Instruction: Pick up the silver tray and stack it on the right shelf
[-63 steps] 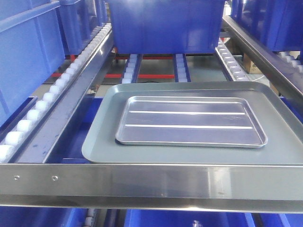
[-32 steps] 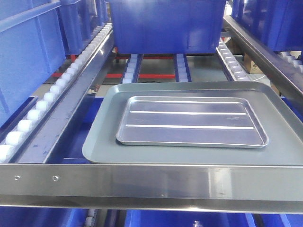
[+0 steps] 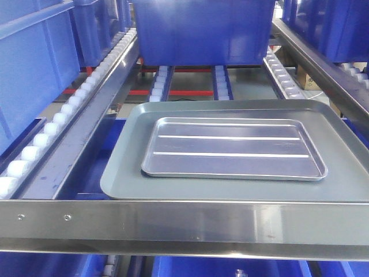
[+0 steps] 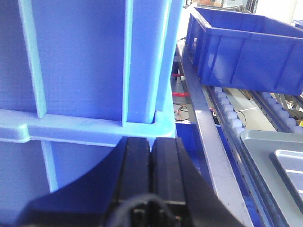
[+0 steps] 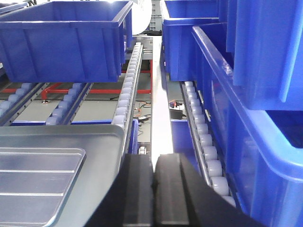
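The silver tray point(image 3: 230, 147) lies flat inside a larger dull grey tray point(image 3: 124, 173) on the right shelf, just behind its steel front bar point(image 3: 184, 222). Its corner also shows in the left wrist view point(image 4: 289, 163) and the right wrist view point(image 5: 33, 179). My left gripper point(image 4: 151, 142) is shut and empty, close in front of a pale blue crate wall point(image 4: 85, 71), left of the trays. My right gripper point(image 5: 154, 158) is shut and empty, just past the grey tray's right edge point(image 5: 94, 142). Neither gripper shows in the front view.
A big blue crate point(image 3: 202, 32) stands on the rollers behind the trays. White roller rails point(image 3: 63, 109) run along the left side and another set point(image 5: 203, 137) along the right. More blue crates point(image 5: 265, 71) line the right, and the side rail point(image 4: 208, 137) slopes past my left gripper.
The trays sit a hair further right in the front view than a second ago. Nothing else has visibly moved.
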`<act>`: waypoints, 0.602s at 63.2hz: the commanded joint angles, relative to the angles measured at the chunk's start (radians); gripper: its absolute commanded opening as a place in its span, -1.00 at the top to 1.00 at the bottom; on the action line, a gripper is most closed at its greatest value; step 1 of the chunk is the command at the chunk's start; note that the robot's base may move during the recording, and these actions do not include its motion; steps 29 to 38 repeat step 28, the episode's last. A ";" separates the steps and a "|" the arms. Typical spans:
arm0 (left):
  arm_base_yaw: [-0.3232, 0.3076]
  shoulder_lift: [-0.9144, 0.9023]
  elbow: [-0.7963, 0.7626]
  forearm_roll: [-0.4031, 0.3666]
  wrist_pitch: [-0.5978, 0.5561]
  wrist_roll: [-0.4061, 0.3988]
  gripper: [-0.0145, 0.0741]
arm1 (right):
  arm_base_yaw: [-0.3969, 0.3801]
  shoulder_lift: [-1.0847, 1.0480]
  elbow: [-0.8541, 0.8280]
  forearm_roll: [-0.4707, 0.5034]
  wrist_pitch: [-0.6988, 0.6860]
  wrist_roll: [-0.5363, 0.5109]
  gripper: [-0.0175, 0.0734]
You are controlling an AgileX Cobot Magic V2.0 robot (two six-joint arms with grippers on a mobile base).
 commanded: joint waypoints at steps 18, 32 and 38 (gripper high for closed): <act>0.003 -0.013 0.019 -0.001 -0.085 -0.002 0.90 | -0.005 -0.020 -0.018 0.000 -0.094 -0.011 0.51; 0.003 -0.013 0.019 -0.001 -0.085 -0.002 0.90 | -0.005 -0.020 -0.018 0.000 -0.094 -0.011 0.51; 0.003 -0.013 0.019 -0.001 -0.085 -0.002 0.90 | -0.005 -0.020 -0.018 0.000 -0.094 -0.011 0.51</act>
